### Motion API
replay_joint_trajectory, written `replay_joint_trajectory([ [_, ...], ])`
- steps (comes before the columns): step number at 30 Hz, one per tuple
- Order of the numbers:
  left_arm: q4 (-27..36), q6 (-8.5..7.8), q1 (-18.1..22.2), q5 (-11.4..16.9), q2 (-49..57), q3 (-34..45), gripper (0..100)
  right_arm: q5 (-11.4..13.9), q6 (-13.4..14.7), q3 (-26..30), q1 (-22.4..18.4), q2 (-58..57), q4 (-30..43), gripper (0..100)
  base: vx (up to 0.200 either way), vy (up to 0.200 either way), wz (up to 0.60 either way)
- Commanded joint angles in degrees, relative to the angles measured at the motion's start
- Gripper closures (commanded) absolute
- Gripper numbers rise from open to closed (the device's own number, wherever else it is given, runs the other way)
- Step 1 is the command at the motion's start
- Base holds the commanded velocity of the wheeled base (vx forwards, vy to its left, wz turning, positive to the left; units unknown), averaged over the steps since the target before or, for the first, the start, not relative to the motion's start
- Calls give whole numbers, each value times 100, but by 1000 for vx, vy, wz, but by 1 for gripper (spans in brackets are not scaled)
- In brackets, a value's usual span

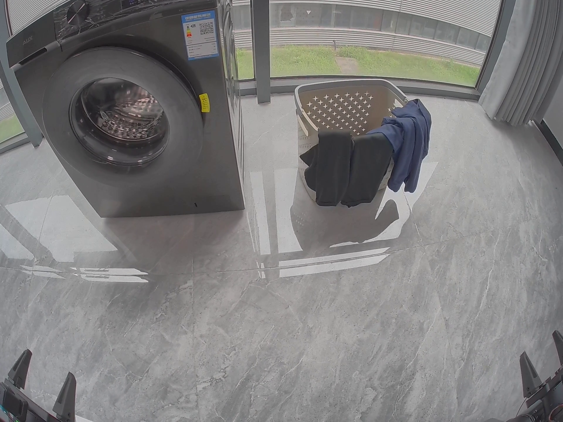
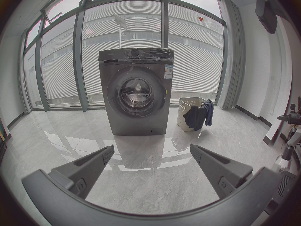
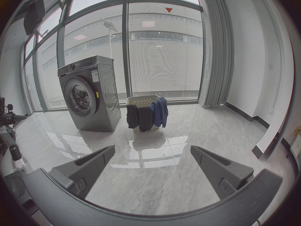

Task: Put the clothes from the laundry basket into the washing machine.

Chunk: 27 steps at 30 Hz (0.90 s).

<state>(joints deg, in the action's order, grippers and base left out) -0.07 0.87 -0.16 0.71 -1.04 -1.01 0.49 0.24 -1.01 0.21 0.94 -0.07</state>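
Head view: the basket [image 1: 343,98] stands on the floor [image 1: 328,323] just beside the washer [image 1: 220,147], with clothes [image 1: 352,168] draped over its rim; nothing is loaded yet.

Left wrist view: the left claw [image 2: 150,149] is spread, empty and far from both.

Right wrist view: the right claw [image 3: 152,149] is likewise released.

Next, probably, the robot should approach. The door [image 1: 120,121] looks shut and needs opening.

The washing machine [image 1: 135,124] stands on the floor [image 1: 293,335], left of the laundry basket [image 1: 343,104]. Clothes [image 1: 352,168] hang over the basket's near rim. Windows [image 1: 375,24] lie behind both.
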Motion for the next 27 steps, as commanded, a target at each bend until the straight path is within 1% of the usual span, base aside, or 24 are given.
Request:
replay_joint_trajectory([
  [1,-1,1,-2,0,86,101,0,4,2,101,-3,-94,-1,0,0,-200,0],
  [2,-1,1,-2,0,86,101,0,4,2,101,6,-94,-1,0,0,-200,0],
  [10,-1,-16,-2,0,86,101,0,-5,2,101,6,-94,-1,0,0,0,0],
  [17,-1,10,-2,0,86,101,0,4,2,101,6,-94,-1,0,0,0,0],
  [27,-1,10,-2,0,86,101,0,4,2,101,6,-94,-1,0,200,0,0],
])
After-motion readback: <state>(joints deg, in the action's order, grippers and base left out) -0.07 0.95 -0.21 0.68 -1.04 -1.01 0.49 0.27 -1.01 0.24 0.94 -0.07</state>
